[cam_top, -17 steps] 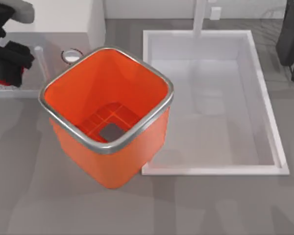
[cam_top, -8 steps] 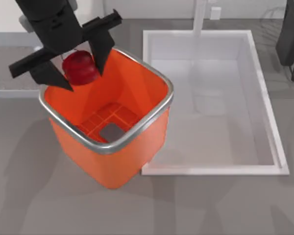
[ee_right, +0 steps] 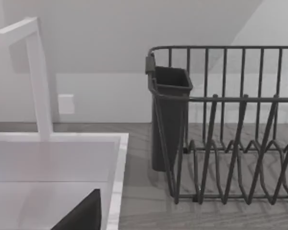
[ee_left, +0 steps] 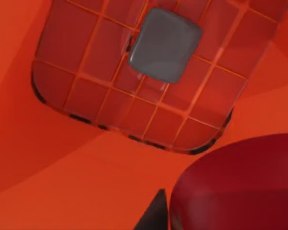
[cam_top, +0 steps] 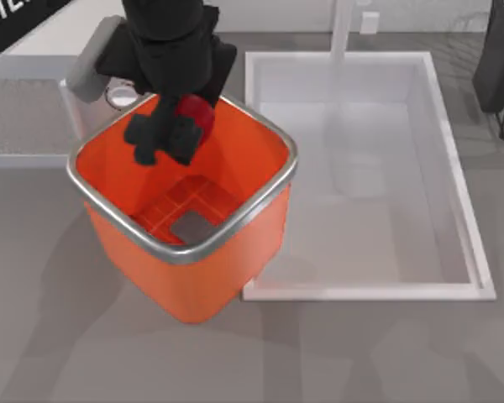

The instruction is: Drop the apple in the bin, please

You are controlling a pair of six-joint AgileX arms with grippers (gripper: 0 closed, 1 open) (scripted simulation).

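The left gripper (cam_top: 170, 138) hangs over the far-left part of the orange bin's (cam_top: 265, 227) open mouth, clamped on the dark-red apple (cam_top: 193, 112), which shows between the black fingers just inside the line of the silver rim; the apple is held above the bin and touches neither wall nor floor. From the left wrist camera the apple (ee_left: 237, 184) bulges large in the foreground beside one dark fingertip (ee_left: 154, 213), and beyond it lies the bin's grid-patterned bottom (ee_left: 86, 81), with a grey square patch (ee_left: 164, 45) set into the grid. The bin stands on the grey desk (cam_top: 386, 353), left of centre, turned so that its rounded corners point toward the near and far edges; its right side stands just against the near-left corner of a shallow white rectangular tray (cam_top: 458, 185) that takes up the right half of the scene. A white upright post (cam_top: 343, 29) rises at the tray's far edge, and a small round silver fitting (cam_top: 118, 94) sits on the desk just beyond the bin's far-left rim, partly under the arm. The right arm stays out of the top view, off its near side; whether its gripper is open or closed cannot be told, though its wrist camera looks across the tray's rim (ee_right: 117, 167) to a dark wire dish rack (ee_right: 230, 129) with a dark cutlery cup (ee_right: 169, 115) hung at its end, and the white post (ee_right: 38, 81) standing against a pale wall.
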